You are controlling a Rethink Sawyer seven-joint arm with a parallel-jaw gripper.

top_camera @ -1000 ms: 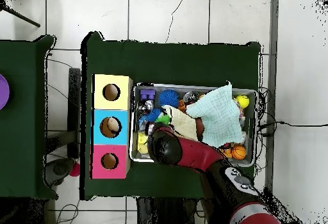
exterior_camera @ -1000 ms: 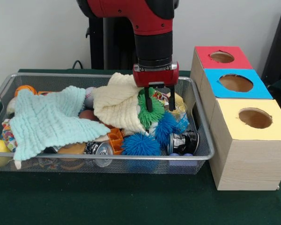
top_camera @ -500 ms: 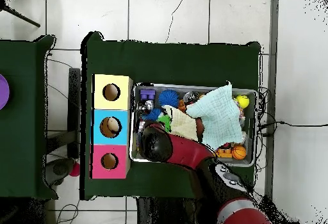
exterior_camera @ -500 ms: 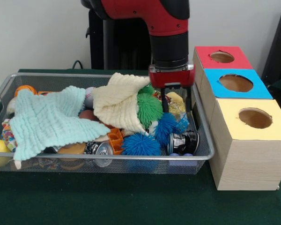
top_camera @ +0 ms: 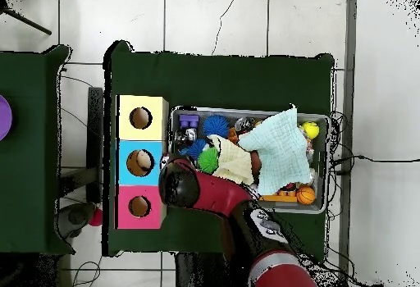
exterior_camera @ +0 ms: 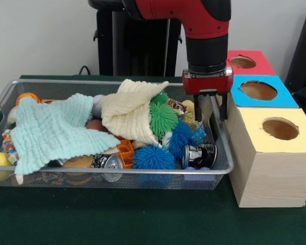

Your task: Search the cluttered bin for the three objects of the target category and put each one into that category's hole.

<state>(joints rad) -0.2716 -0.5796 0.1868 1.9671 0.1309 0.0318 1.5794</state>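
The wire mesh bin [exterior_camera: 117, 172] is full of clutter and also shows in the overhead view [top_camera: 329, 121]. A crinkly see-through film bag [exterior_camera: 193, 121] lies at its right end, beside a blue spiky ball [exterior_camera: 181, 138]. I see no other film bags; cloths cover much of the bin. My gripper [exterior_camera: 210, 110] hangs over the bin's right rim, next to the blue-topped box [exterior_camera: 260, 91]. Its fingers are spread apart and I see nothing held between them. In the overhead view the arm's end [top_camera: 179, 184] hides the gripper.
Three wooden boxes with holes stand right of the bin: red top [exterior_camera: 245, 61], blue top, yellow top [exterior_camera: 278, 127]. A pale blue cloth [exterior_camera: 53, 130], a cream cloth [exterior_camera: 127, 112], a green spiky ball [exterior_camera: 163, 118], cans and small balls fill the bin.
My gripper has moved to the right, from above the green spiky ball to the bin's right rim beside the boxes. The things in the bin have not visibly moved.
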